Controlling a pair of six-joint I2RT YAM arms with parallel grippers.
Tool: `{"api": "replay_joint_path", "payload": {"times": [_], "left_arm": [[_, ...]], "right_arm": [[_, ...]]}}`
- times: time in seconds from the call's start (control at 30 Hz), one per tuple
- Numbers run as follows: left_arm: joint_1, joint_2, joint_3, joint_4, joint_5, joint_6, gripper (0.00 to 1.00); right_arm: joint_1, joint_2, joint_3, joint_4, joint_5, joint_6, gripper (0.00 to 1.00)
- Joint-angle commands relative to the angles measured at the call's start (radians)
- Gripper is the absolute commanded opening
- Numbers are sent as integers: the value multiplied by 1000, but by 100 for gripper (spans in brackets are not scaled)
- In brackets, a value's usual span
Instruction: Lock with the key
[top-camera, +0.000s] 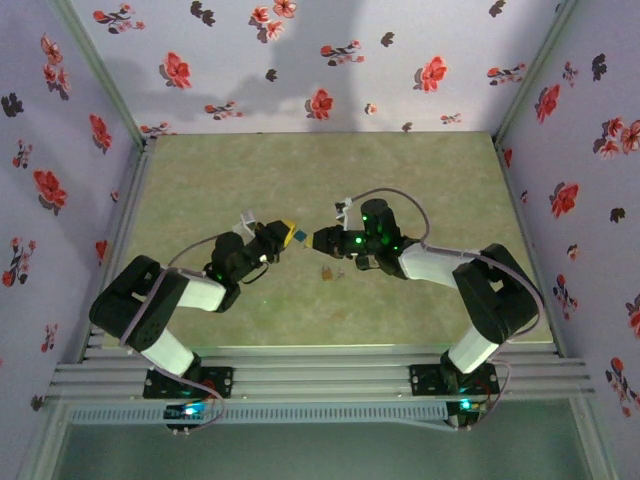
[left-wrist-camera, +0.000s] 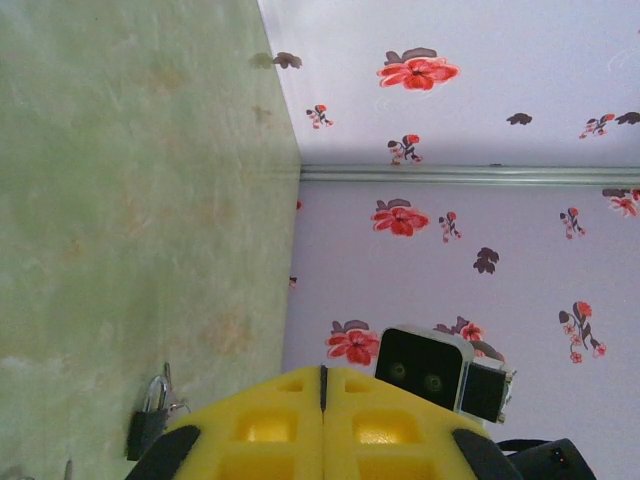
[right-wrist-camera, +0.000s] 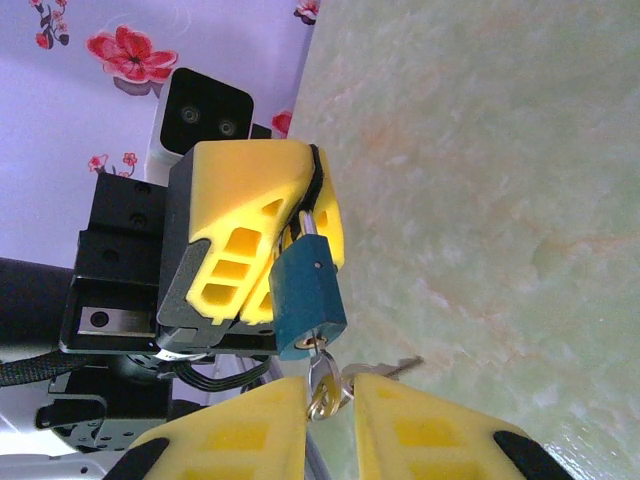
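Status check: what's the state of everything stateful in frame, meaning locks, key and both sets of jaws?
Blue metal padlock: held by its shackle, key in its keyhole; whether it is latched, cannot tell.
Silver key: inserted in the keyhole, not yet pinched.
Left gripper: jaws shut on the padlock's shackle.
Right gripper: jaws part open around the key.
Small dark padlock: lying loose on the green table, untouched; whether it is locked is unclear.
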Motion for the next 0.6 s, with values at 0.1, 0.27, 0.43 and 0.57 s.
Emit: {"api": "replay_joint_path", "payload": {"times": [0.1, 0.27, 0.43, 0.57], "left_arm": [[-10, 12, 11, 59, 11, 0, 0], [-15, 19, 13, 59, 9, 0, 0], [-15, 16, 13, 60, 9, 0, 0], [-15, 13, 10, 59, 7, 0, 0]], "right_arm": [[6, 7, 12, 38, 1, 1, 19], [6, 4, 12, 34, 5, -3, 17], [5, 8, 16, 19, 11, -9, 13], [5, 10, 20, 10, 13, -10, 11]]}}
